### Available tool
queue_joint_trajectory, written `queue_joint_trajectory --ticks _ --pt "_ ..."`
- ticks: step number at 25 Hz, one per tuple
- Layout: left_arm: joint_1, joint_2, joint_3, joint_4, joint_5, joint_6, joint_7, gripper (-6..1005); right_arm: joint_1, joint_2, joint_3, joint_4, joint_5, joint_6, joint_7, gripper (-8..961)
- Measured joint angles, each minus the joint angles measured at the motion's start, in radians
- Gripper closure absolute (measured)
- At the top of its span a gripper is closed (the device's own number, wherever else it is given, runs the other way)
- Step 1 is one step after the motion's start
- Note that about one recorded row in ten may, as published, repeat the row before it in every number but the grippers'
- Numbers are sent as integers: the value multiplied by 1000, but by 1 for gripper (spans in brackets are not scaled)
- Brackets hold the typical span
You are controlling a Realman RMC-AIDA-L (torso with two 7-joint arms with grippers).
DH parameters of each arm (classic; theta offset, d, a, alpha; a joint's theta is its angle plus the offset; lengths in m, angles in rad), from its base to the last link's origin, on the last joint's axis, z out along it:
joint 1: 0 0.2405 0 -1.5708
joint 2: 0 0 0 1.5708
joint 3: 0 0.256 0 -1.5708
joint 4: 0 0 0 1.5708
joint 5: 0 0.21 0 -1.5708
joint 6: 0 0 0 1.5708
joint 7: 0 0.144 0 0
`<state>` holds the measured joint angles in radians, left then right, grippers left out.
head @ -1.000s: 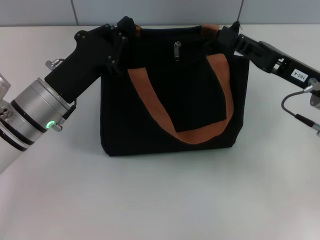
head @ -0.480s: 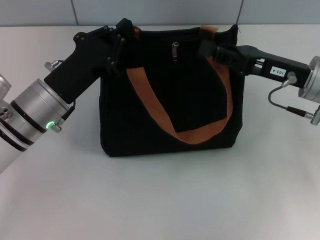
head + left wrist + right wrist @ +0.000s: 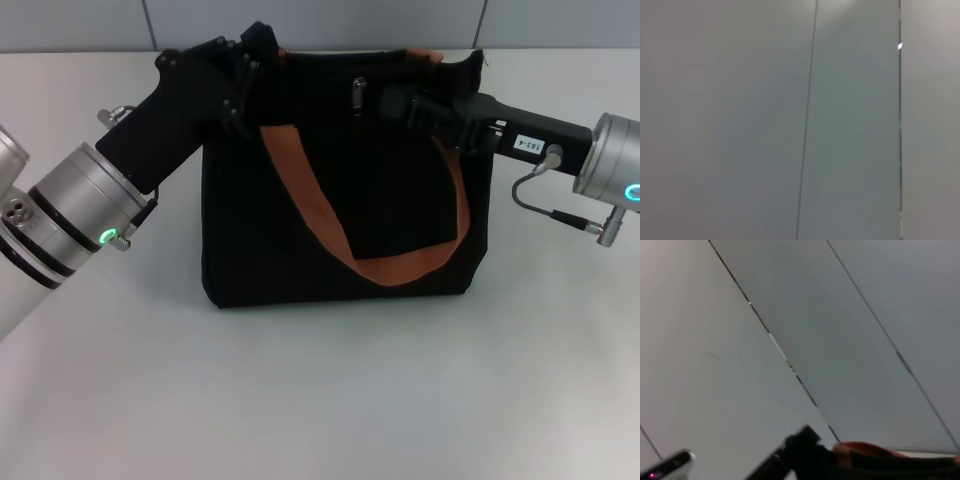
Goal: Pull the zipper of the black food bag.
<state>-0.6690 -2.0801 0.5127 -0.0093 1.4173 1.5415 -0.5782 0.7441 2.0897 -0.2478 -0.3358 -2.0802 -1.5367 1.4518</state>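
Black food bag (image 3: pixel 340 190): 1, on worktop (image 3: pixel 320 400).
Orange-brown webbing handles: 2 – one looped down near face (image 3: pixel 390 268), one at far top edge (image 3: pixel 422 55).
Zipper (image 3: pixel 357 92): 1 silver pull tab.
Robot arms: 2 – left gripper (image 3: pixel 240 70) at bag's left top corner, right gripper (image 3: pixel 395 102) at bag's top, right of tab.
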Motion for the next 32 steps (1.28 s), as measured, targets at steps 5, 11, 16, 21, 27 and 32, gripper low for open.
queue_joint_trajectory --ticks 5,11,16,21,27,32 --pt "-21 0 -4 -2 1 15 -3 963 2 0 -1 5 0 15 -29 770" --pt "-36 0 -5 -8 0 16 -8 962 9 0 -13 10 0 12 -34 770" --pt "-48 0 -6 -18 2 16 -10 962 12 0 -33 14 7 30 -28 771" --pt "-49 0 -7 -20 3 18 -10 962 -18 0 -40 11 66 41 -32 771" --pt "-51 -1 -7 -20 4 17 -11 961 -26 -1 -72 5 100 43 -37 768" --pt "-52 -1 -7 -21 6 14 -10 961 -8 -1 -106 15 105 67 -37 768"
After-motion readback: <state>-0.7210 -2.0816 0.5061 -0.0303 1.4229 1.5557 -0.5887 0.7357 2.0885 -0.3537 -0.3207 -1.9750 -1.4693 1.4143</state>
